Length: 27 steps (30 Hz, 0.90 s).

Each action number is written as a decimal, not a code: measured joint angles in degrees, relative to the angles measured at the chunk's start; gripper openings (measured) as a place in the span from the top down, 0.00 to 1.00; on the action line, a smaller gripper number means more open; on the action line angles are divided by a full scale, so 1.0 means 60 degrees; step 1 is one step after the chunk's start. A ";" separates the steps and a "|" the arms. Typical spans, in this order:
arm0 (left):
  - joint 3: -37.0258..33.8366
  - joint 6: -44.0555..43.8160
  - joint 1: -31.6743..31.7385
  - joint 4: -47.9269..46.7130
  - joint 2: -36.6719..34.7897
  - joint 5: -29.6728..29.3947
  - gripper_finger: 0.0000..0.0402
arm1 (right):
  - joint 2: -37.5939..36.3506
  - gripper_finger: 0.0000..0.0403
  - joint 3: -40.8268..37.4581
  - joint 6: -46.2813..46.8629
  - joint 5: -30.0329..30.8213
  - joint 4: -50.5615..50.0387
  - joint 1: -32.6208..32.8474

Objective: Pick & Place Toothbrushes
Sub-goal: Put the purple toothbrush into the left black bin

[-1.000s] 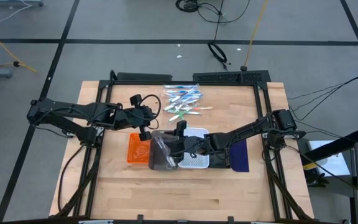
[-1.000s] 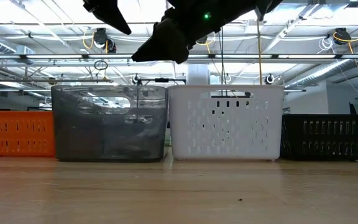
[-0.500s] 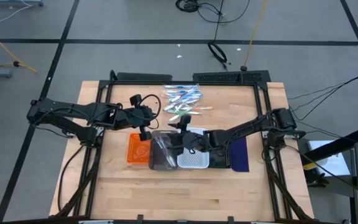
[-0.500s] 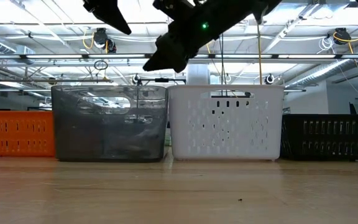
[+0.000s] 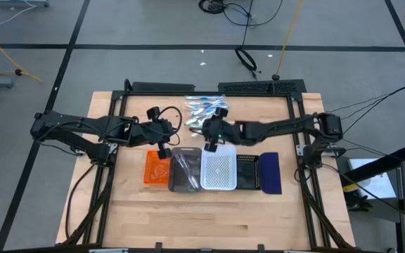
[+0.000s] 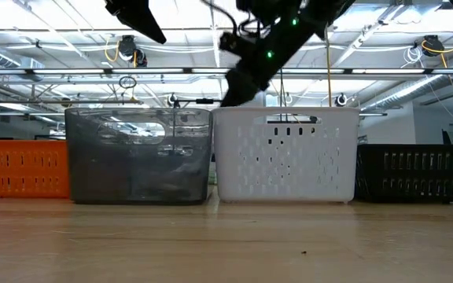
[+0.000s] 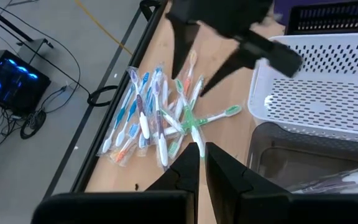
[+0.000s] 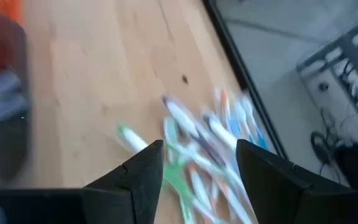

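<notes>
On the wooden worktop [image 5: 209, 211], a row of trays runs orange [image 5: 155, 169], grey [image 5: 184, 169], white [image 5: 219, 171], black [image 5: 247, 171], navy [image 5: 271, 172]. Behind them lies the heap of toothbrushes [image 5: 204, 112]. The right claw [image 5: 213, 135] hangs spread open, empty, just in front of that heap. The left claw [image 5: 166, 135], fingers nearly together and empty, waits beside the heap, above the grey tray's rear edge.

surface [image 5: 209, 211]: pale wood, matt, visible grain. toothbrushes [image 7: 160, 118]: glossy plastic, some in clear wrap. white tray [image 6: 285, 153]: perforated matt plastic. grey tray [image 6: 138, 156]: translucent plastic.
</notes>
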 joint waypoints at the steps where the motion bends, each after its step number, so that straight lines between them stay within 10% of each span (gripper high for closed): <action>1: 0.0000 -0.0004 0.0000 0.0000 0.0000 0.0000 0.94 | 0.0000 0.53 -0.0002 -0.0036 -0.0084 -0.0086 -0.0173; 27: 0.0000 0.0007 0.0000 0.0000 0.0004 0.0000 0.94 | -0.0004 0.58 -0.1583 -0.1866 -0.3059 0.1316 -0.3017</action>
